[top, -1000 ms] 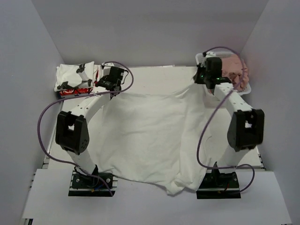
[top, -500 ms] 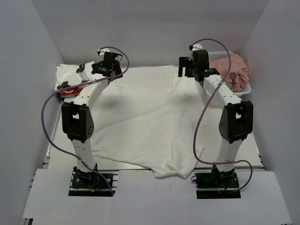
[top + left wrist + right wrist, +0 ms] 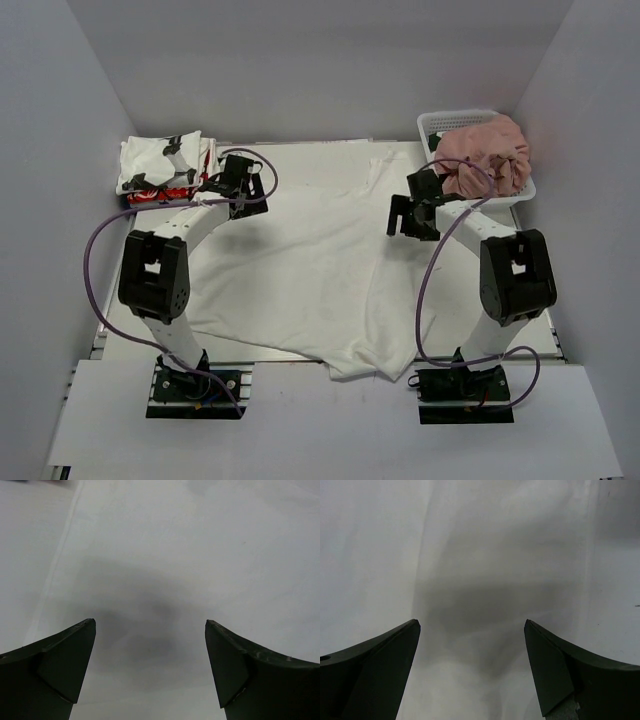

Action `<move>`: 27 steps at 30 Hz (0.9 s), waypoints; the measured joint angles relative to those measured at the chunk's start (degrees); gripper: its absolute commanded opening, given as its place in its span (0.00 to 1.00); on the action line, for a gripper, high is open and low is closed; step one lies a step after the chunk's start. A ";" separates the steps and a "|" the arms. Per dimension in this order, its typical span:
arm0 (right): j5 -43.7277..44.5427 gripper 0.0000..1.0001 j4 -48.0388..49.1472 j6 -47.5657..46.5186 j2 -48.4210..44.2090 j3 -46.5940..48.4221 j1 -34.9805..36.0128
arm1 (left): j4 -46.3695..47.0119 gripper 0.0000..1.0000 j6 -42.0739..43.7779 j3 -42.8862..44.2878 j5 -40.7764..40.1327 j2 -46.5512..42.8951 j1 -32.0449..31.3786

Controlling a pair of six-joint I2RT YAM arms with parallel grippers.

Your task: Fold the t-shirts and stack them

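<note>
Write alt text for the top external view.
A large white t-shirt lies spread, wrinkled, across the table, with the left tool and right tool poised near its far corners. Folded shirts sit far left; a white basket holding a pink shirt sits far right.

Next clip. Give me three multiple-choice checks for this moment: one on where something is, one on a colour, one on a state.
1. Where is the pink t-shirt?
A. heaped in the basket
B. on the folded pile
C. spread flat on the table

2. What colour is the folded shirt under the white black-patched t-shirt?
A. green
B. blue
C. red

3. How do the left jaws and right jaws stand?
A. both shut on cloth
B. both open, holding nothing
C. one open, one shut

Answers:
1 A: the top view shows it mounded in the mesh basket at far right.
2 C: the red t-shirt shows as an edge beneath it at far left.
3 B: each wrist view shows a wide gap with nothing between.
</note>
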 measured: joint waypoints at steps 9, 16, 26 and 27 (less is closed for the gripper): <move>2.47 0.90 0.07 0.96 9.66 3.87 -0.72 | 3.26 1.00 -2.84 2.71 1.11 10.75 0.76; 1.77 0.90 0.22 -1.57 16.28 12.70 -3.43 | 0.79 1.00 -4.87 16.33 -0.63 23.15 2.32; -3.48 0.90 0.04 -19.34 29.46 32.46 -5.25 | -1.88 1.00 -4.39 32.02 -0.94 33.11 6.56; -3.69 0.90 0.20 -21.27 29.70 32.96 -5.22 | -2.10 1.00 -4.07 33.53 -0.76 33.97 6.71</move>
